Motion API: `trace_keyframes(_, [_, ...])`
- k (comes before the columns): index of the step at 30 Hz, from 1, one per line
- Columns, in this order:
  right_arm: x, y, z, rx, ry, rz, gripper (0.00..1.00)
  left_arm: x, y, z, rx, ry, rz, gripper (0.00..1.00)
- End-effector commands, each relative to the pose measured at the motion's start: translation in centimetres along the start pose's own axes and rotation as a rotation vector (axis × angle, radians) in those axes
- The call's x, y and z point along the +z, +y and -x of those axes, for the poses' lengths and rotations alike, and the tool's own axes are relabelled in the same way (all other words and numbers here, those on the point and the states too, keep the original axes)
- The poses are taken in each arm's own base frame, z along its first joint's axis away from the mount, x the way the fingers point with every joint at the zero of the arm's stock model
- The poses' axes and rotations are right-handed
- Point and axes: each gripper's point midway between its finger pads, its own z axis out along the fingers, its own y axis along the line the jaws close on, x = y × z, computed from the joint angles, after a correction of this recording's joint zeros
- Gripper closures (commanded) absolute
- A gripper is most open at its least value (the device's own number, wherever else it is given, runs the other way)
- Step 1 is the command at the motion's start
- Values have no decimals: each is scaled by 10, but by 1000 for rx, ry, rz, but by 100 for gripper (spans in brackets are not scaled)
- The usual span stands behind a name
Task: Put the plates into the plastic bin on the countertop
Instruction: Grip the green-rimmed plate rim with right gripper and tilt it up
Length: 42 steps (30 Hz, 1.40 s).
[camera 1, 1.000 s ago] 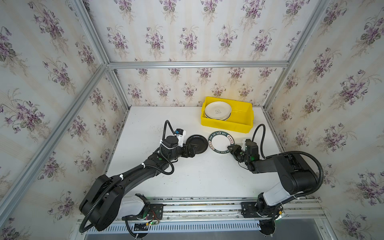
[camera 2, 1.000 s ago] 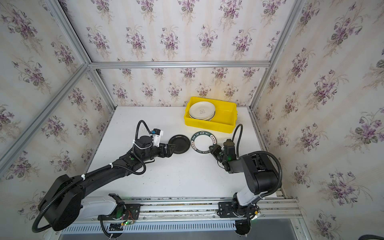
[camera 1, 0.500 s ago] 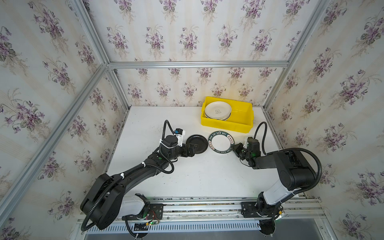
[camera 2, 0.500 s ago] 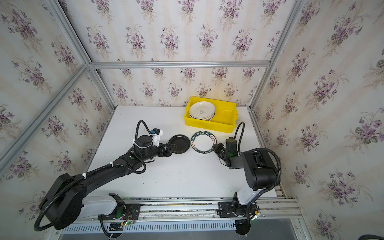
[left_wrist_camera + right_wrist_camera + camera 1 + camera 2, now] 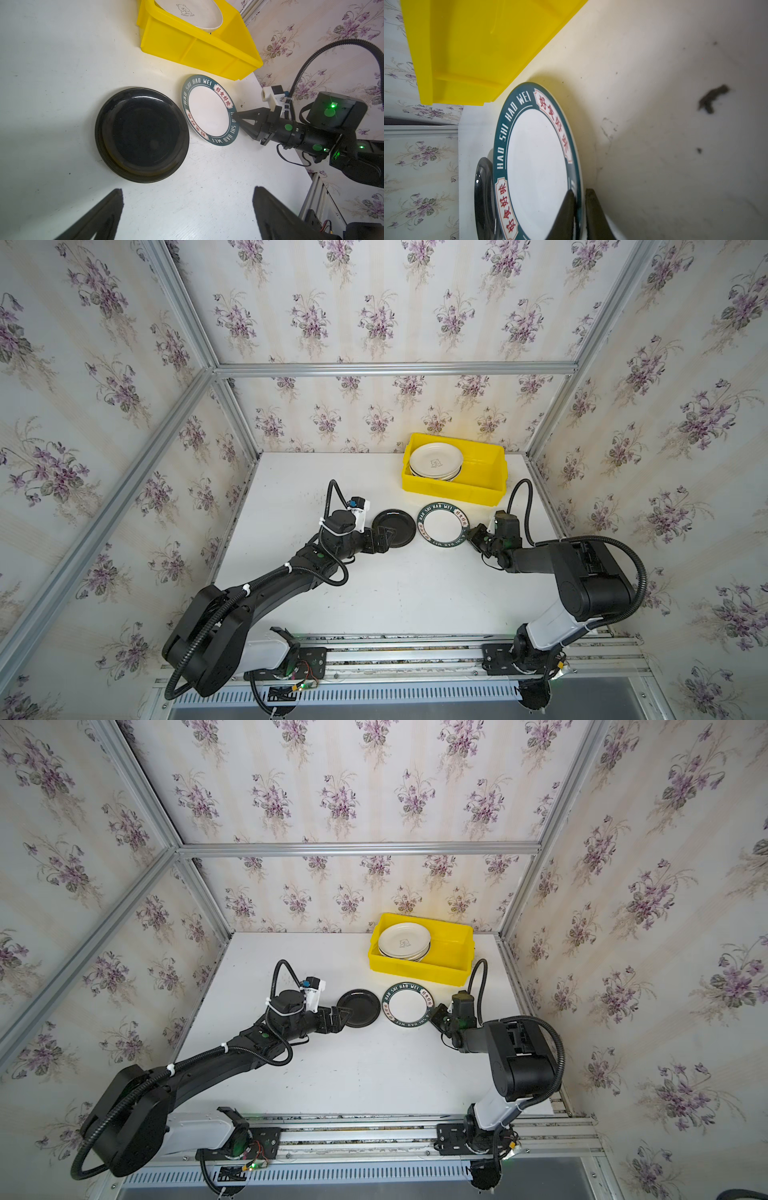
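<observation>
Yellow plastic bin [image 5: 453, 490] at the far edge of the white countertop [image 5: 395, 593] holds a stack [image 5: 452, 475] topped by a cream bear plate [image 5: 436, 459]. In front of it, the right gripper [image 5: 578, 192] pinches the rim of a teal-rimmed lettered plate [image 5: 443, 525]; the left gripper [image 5: 187, 189], jaws wide apart, sits just beside a black plate [image 5: 394, 528].

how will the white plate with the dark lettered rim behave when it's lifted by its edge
Probably stiff: the lettered plate looks like glazed ceramic, so it should not flex. Its glossy rim may slip, since the right gripper pinches only a narrow bit of edge. Held off-centre, it will likely droop or swing.
</observation>
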Motion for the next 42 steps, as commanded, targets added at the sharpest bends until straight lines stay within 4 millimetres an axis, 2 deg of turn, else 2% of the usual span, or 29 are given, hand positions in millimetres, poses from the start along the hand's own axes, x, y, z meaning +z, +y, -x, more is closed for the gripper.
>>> trace_keyframes(1, [3, 1, 2, -25, 9, -8, 86, 1, -5, 8, -1, -22, -23, 1])
trace_keyframes(5, [7, 1, 5, -22, 6, -4, 87, 1, -8, 6, -2, -8, -44, 1])
trace_keyframes(8, [8, 0, 4, -14, 8, -6, 92, 1, -7, 6, -4, -9, -42, 1])
trace_keyframes(11, [7, -1, 4, -12, 3, -8, 97, 2, -6, 6, -8, -6, -43, 1])
trace_keyframes(14, [2, 0, 5, -14, -6, -14, 97, 2, -7, 6, -11, -4, -48, 1])
trace_keyframes(20, [-17, -14, 11, -34, -56, -113, 100, 1, -7, 6, -16, -4, -51, 1])
trace_keyframes(31, [-48, -26, 13, -32, -139, -183, 100, 2, -1, 8, -45, -1, -57, 1])
trace_keyframes(42, [-87, -4, 18, -75, -179, -148, 100, 0, 3, 9, -55, -11, -53, 1])
